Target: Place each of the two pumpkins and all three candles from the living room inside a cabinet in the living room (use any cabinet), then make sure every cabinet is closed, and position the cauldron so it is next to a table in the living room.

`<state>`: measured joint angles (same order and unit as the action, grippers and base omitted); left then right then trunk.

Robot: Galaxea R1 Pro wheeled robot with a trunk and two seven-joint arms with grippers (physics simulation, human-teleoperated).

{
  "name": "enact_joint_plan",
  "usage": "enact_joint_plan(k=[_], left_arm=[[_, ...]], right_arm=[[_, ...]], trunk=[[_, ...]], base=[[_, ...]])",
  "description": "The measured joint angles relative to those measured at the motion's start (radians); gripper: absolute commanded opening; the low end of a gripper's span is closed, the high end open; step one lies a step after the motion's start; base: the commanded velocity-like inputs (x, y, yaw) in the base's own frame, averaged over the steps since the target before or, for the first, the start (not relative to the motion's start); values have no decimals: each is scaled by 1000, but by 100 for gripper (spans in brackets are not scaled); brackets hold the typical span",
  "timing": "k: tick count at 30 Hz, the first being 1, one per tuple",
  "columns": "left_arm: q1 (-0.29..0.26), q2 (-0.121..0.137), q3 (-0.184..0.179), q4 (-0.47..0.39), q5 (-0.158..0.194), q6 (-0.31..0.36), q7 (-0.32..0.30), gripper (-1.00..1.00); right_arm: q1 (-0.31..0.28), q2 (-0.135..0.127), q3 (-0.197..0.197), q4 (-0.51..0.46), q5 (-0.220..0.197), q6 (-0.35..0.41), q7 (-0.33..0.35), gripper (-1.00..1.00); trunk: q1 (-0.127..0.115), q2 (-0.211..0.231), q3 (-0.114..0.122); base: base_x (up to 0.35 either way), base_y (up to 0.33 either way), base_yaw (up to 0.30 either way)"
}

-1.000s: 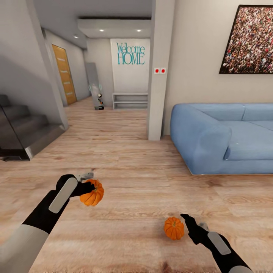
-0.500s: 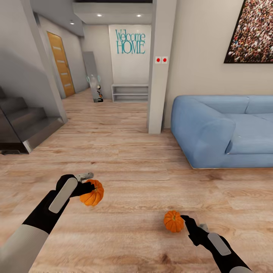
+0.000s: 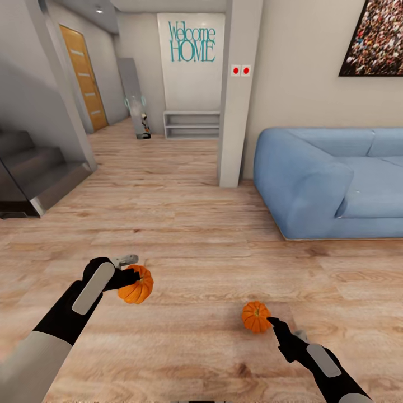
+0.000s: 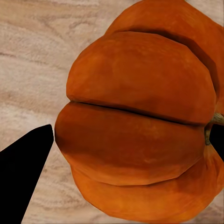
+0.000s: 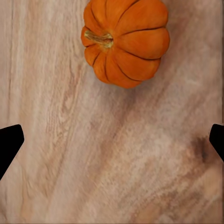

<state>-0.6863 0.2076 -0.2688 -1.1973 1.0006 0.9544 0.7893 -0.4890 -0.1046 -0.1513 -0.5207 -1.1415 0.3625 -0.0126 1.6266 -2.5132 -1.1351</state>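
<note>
The left gripper (image 3: pixel 132 276) has its fingers pinching one pumpkin (image 3: pixel 136 285), held up above the wood floor (image 3: pixel 201 263). The other pumpkin (image 3: pixel 256 317) sits on the floor just past the right gripper (image 3: pixel 275 326), whose fingers are spread wide apart. A blue sofa (image 3: pixel 330 182) stands well apart.

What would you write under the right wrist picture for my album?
Open right gripper above a pumpkin on the wooden floor.
</note>
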Motion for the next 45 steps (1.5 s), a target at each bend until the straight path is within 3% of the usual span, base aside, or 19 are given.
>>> enact_joint_plan(k=[22, 25, 32, 45], left_arm=[[0, 0, 0, -1, 0, 0, 0, -100], [0, 0, 0, -2, 0, 0, 0, -100], [0, -1, 0, -2, 0, -1, 0, -100], [0, -1, 0, -3, 0, -1, 0, -100]], right_arm=[[0, 0, 1, 0, 0, 0, 3, 100], [0, -1, 1, -1, -2, 0, 29, 100], [0, -3, 1, 3, 4, -2, 87, 100], [0, -11, 1, 11, 4, -2, 95, 100]], trunk=[[10, -5, -85], [11, -6, -97], [11, -6, -97], [11, -6, -97]], base=[[0, 0, 0], [0, 0, 0], [0, 0, 0], [186, -30, 0]])
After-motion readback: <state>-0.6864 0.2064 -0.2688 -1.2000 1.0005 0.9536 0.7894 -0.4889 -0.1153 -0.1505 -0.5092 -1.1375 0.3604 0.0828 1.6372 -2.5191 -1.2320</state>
